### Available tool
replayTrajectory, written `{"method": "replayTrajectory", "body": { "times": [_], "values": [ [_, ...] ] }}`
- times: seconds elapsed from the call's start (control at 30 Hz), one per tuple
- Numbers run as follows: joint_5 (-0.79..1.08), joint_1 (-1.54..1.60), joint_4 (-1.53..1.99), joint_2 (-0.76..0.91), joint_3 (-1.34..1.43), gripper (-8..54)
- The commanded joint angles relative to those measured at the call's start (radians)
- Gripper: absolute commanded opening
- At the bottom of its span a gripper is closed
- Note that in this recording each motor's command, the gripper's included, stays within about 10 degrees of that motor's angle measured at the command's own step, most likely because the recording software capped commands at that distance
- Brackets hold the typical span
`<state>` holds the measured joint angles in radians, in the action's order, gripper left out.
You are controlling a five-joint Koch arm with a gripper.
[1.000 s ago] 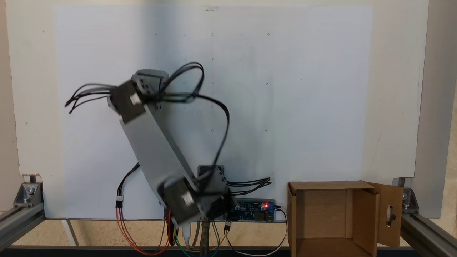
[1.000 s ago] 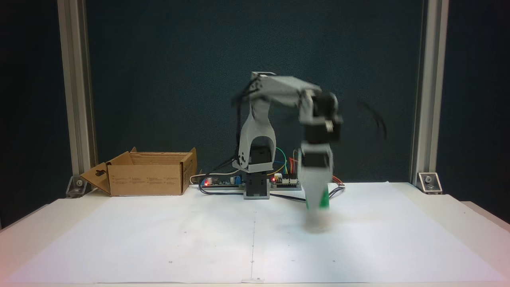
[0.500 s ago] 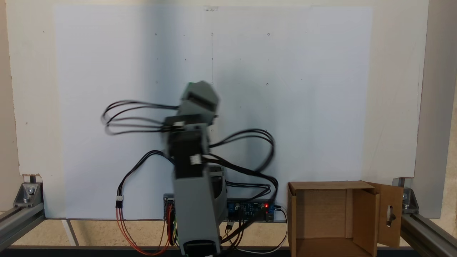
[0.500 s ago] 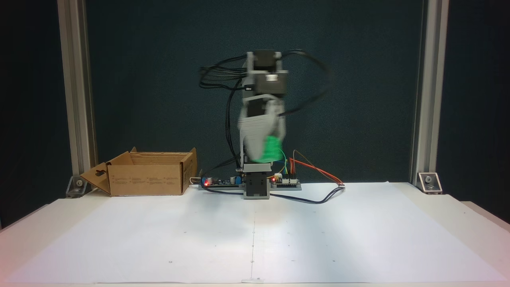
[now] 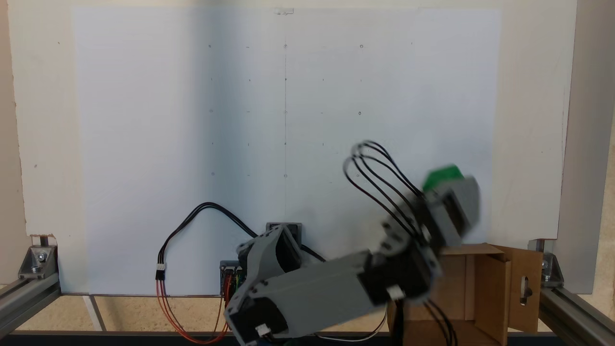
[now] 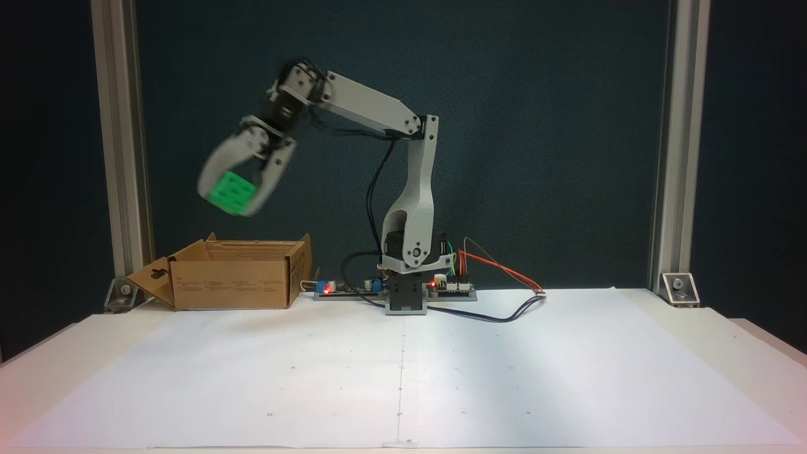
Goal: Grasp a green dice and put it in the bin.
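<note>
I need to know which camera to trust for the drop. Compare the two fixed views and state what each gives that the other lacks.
A fixed view, looking down, gives the bin's open inside, with the arm crossing its corner and the green dice as a sliver beside the end effector. A fixed view from the side gives height: the green dice hangs above the bin's rim, a pipped face outward, a jaw on either side. Both fixed views show the dice held, blurred, and the bin's slotted flap.
</note>
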<state>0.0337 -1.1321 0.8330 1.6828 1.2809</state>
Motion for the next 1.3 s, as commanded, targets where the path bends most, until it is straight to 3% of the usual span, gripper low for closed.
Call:
{"method": "replayTrajectory", "body": {
  "times": [0.0,0.3,0.6,0.8,0.87,0.97,1.1,1.27],
  "values": [
    [0.164,-0.161,-0.012,-0.002,-0.069,11.5],
    [0.454,-0.765,0.041,-0.138,-0.069,11.5],
    [0.517,-0.825,0.080,-0.295,-0.041,11.5],
    [0.517,-0.795,0.044,-0.314,-0.041,11.5],
    [0.514,-0.795,0.040,-0.324,-0.041,32.0],
    [0.514,-0.796,0.037,-0.341,-0.041,41.5],
    [0.482,-0.795,0.009,-0.324,-0.054,43.5],
    [0.217,-0.729,0.003,-0.156,-0.143,42.9]
  ]
}}
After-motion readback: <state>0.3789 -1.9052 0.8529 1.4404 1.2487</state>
